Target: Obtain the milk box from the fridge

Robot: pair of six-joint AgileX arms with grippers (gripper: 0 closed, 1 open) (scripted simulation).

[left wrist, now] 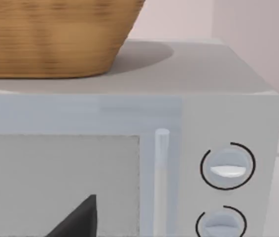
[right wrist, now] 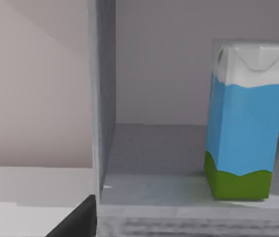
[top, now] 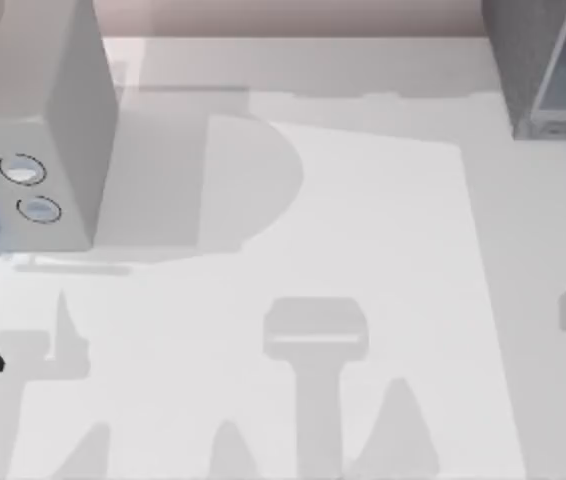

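Milk box [right wrist: 242,123] stands upright on the floor of the fridge [right wrist: 154,163], toward the right of the right wrist frame, its white top, blue sides and green base all plain to see. Nothing touches it, so the task looks barely begun: the interior is open to the camera, yet the carton has not been gripped or lifted, and reaching in, closing on it and drawing it out all remain, by my judgement.

Apart from the carton, the fridge compartment holds nothing that I can make out. From above, the fridge [top: 548,70] sits at the upper right of the frame, at the bench's [top: 383,250] far right.

A dark finger [right wrist: 78,219] of the right arm shows at the lower left of the right wrist frame, well apart from the carton; whether the right jaws are released or clenched I cannot tell.

At the upper left of the top frame stands a lighter grey box with two round dials [top: 33,185]; the left wrist frame shows a wicker basket [left wrist: 55,34] resting on its top. Left jaws: cannot tell either.
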